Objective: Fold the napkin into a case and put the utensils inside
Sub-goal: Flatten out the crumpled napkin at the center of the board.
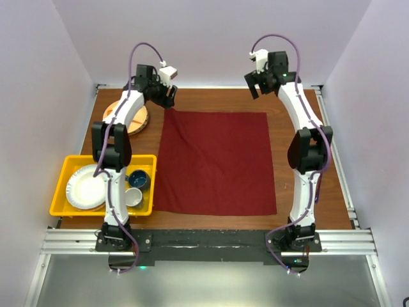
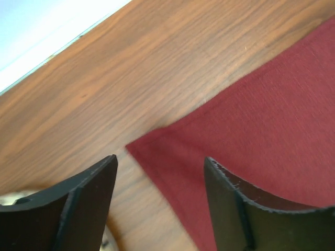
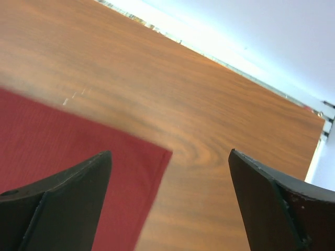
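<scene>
Napkin [image 1: 217,163] lies flat and unfolded mid-table, 1 layer, so no case is made yet. We can spot the utensils in part on the round board.

Left claw [image 1: 169,98] is spread and holds nothing. In the left wrist view the napkin's far-left corner [image 2: 131,149] sits on the wood between its fingers. Right claw [image 1: 254,86] is also spread wide and empty, with the far-right corner [image 3: 166,153] below it.

Risks, as we judge them:
- A pinch on these corners could catch only the thin hem, or miss it, because the cloth lies flush on the table [image 1: 211,99]. Fingertips may scrape the wood.
- If the 2 claws pull unevenly, the fold skews and the case comes out crooked.
- A wrinkle near the far-left edge could bunch under a fold.

Room:
- The far wall is close behind both claws, so there is little space to back off.
- The left arm stands just beside the round board [image 1: 131,118].
- The napkin's left edge is near the yellow tray [image 1: 61,182], which holds a plate [image 1: 83,187] and 2 cups.
- There is bare wood to the right and a strip at the near edge.
</scene>
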`<state>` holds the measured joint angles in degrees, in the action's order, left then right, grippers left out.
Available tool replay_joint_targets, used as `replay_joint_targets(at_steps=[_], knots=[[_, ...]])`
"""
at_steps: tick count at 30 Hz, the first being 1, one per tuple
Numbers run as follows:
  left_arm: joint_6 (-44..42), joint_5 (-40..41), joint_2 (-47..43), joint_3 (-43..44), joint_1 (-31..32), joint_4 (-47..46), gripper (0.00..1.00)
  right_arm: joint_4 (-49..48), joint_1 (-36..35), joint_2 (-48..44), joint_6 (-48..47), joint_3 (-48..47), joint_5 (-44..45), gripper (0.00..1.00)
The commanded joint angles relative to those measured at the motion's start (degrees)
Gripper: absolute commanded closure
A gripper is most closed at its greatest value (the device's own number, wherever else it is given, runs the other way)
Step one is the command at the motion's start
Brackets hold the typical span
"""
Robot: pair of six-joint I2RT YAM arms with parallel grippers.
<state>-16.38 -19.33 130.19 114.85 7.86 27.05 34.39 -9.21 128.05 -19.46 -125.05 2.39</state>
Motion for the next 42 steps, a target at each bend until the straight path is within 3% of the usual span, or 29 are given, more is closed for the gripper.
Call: replay_joint_targets(at_steps=[1,5,9,14,17,24,34,42], knots=[[-7.42,-7.2,-10.21,-2.24,-1.18,8.45,0.27,19.62,-0.54,-8.42,-2.24,0.32,-9.86,0.02],[-11.56,-12.12,-18.11,-12.96,-0.92,13.46,0.28,25.89,-0.54,-13.34,-5.74,14.44,-16.79,0.03],[-13.76,-11.08,-23.48,-26.91,2.06,15.58,0.32,25.37,-0.63,-16.78,-8.13,25.9,-18.91,0.05],[-13.59,-4.59,-29.55,-38.11,9.18,11.1,0.35,22.4,-0.63,-17.66,-10.85,36.7,-17.17,0.08],[-12.1,-5.0,-29.65,-41.63,12.35,9.61,0.38,19.76,-0.46,-17.04,-12.09,40.14,-13.05,0.09],[-9.11,-4.22,-28.5,-48.48,15.08,3.37,0.42,15.36,0.77,-14.5,-12.53,43.67,-4.69,0.11],[-2.26,-0.27,-23.5,-49.11,23.78,-3.76,0.47,12.19,3.5,-13.88,-13.67,45.6,3.4,0.14],[-1.72,-4.57,-27.17,-47.52,22.03,0.02,0.46,19.21,4.38,-17.12,-13.76,37.97,-4.49,0.16]])
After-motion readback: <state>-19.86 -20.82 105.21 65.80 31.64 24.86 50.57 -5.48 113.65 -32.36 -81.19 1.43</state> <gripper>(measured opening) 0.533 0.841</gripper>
